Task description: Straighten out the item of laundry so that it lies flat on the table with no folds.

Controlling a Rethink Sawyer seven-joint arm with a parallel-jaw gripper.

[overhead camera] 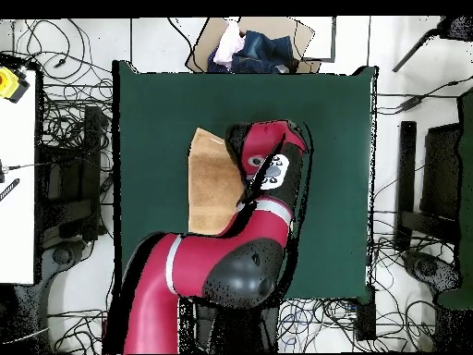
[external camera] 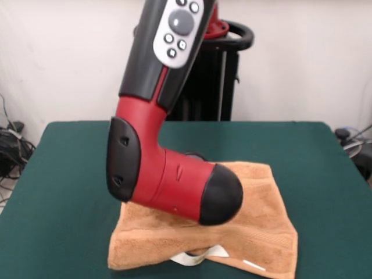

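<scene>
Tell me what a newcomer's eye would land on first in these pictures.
The big red and black arm dominates: in the front view it bends down over the middle of the dark green table and hides much of what lies under it. Beneath it lies the orange-tan towel, toward the table's near edge, with a white label near its front corner. The gripper is hidden in both views.

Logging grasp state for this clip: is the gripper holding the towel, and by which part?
Cannot be told. The arm sits low over the orange-tan towel and hides the gripper in both views.
</scene>
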